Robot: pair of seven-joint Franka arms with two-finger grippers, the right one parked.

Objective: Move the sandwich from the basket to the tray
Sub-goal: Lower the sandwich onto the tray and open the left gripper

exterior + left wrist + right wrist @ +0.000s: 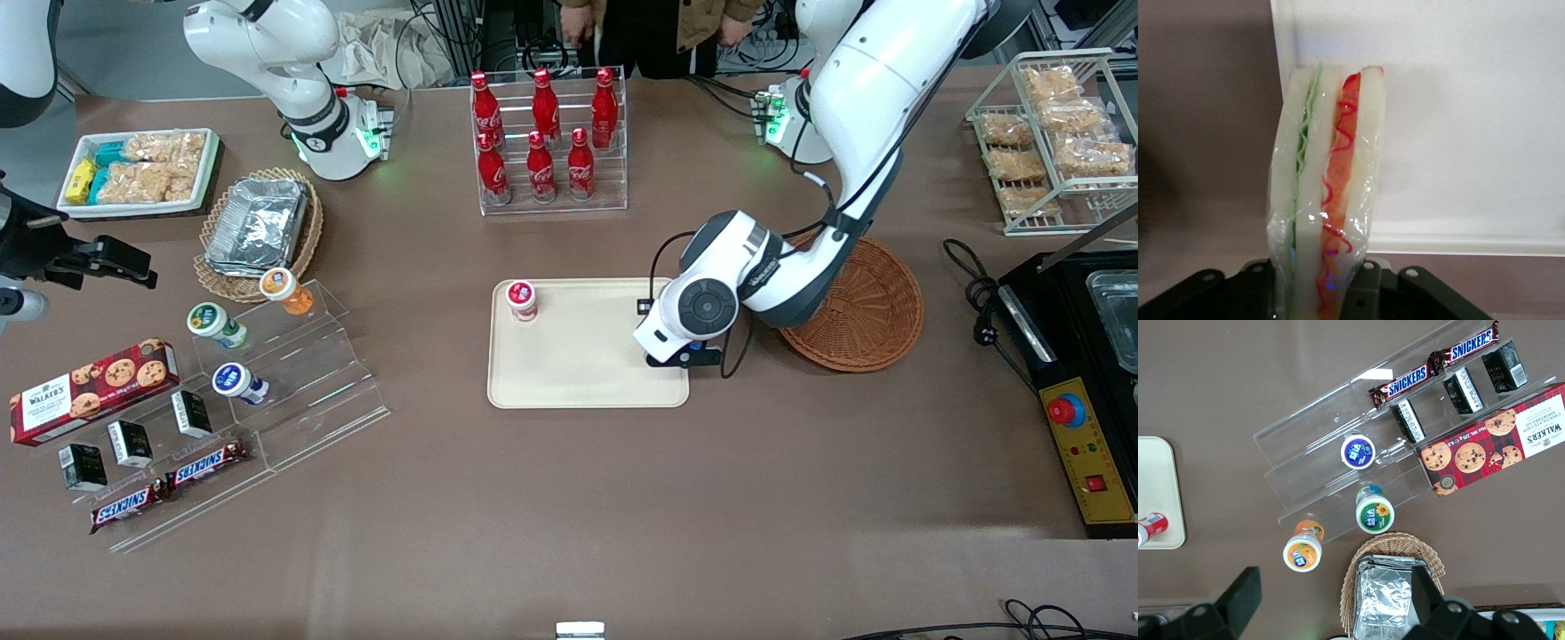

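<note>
My left gripper (680, 356) hangs low over the corner of the beige tray (578, 373) nearest the reddish-brown wicker basket (867, 307). In the left wrist view the gripper (1325, 293) is shut on the sandwich (1328, 173), a plastic-wrapped wedge of white bread with green and orange-red filling. The sandwich stands on edge over the tray's rim (1458, 243), partly above the tray floor and partly above the brown table. In the front view the wrist hides the sandwich. No food shows in the visible part of the basket.
A red-lidded cup (521, 300) stands on the tray's corner toward the parked arm. A clear rack of red bottles (547, 142) stands farther from the camera. Acrylic steps (293, 373) with cups and snacks lie toward the parked arm's end. A black appliance (1080, 373) sits at the working arm's end.
</note>
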